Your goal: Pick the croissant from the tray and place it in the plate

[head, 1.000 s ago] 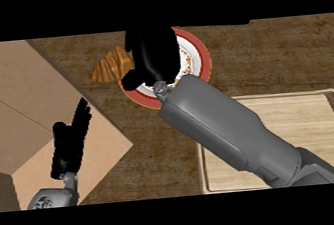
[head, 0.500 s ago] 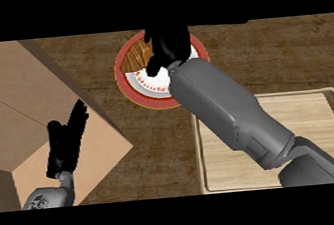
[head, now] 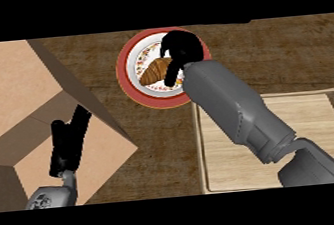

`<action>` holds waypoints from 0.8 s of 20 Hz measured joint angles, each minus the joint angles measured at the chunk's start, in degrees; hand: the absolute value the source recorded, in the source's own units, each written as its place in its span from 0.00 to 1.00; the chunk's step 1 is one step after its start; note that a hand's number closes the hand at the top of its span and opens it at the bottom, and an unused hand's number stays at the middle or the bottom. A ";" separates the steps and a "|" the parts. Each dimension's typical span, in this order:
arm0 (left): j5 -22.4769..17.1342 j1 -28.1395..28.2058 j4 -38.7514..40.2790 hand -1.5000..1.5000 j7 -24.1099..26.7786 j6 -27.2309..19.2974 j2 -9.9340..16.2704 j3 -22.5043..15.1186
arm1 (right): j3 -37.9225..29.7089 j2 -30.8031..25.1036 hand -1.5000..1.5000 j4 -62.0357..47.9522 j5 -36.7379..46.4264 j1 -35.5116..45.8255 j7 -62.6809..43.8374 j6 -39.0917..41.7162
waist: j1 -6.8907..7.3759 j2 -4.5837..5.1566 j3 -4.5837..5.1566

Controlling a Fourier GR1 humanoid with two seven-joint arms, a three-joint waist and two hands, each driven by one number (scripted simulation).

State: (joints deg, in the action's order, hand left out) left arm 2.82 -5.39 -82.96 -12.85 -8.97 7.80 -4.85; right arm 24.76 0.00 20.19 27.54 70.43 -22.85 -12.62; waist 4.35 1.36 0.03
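Head view, now. Croissant (head: pixel 154 71) lying on plate (head: pixel 132 85), on the plate's left half, inside the red rim. Right hand (head: pixel 179 50) over the plate's right half, fingers (head: pixel 171 74) hanging down and touching or just beside the croissant's right end. Cannot tell from here whether those fingers are clamped on the pastry or already parted; dark shapes merge. Right forearm runs down across the plate's lower rim to the tray (head: pixel 276 140), which shows bare pale wood and no croissant. Left hand (head: pixel 68 140) low at the view's left, fingers straight and relaxed, resting over the cardboard box (head: pixel 30 116), holding nothing. Brown worktop (head: pixel 283 54) between plate and tray.

Head view, compared with a second ago. Then, croissant held out past the plate's left rim, above the worktop. Half a second ago, carried in over the plate under the hand. Now down on the plate's face, hand shifted rightward off its top. Left hand unchanged.

Judgement: placement looks essentially done; remaining step likely release, if not already made, and lifting clear without dragging the pastry.
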 measured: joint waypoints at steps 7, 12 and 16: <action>0.09 0.56 -1.53 0.50 -1.13 -0.14 -0.03 0.16 | -3.23 0.00 0.00 -2.59 -3.98 0.02 11.57 3.15 | -0.58 -0.13 -0.05; 0.30 1.35 -1.45 0.50 -0.73 -0.79 -0.34 0.43 | -11.50 -0.11 0.00 1.78 -11.43 -1.43 21.89 -1.12 | -1.51 -0.24 -0.13; 0.55 1.07 -1.22 0.50 -1.04 -1.01 -0.17 0.77 | -18.23 -0.32 0.00 3.73 -17.94 -3.15 28.11 -1.58 | -2.10 -0.44 -0.12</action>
State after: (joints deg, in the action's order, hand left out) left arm 3.37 -4.32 -84.18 -13.89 -9.98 7.63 -4.08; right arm 6.52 -0.32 23.92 9.60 67.28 5.26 -14.20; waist 2.26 0.92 -0.09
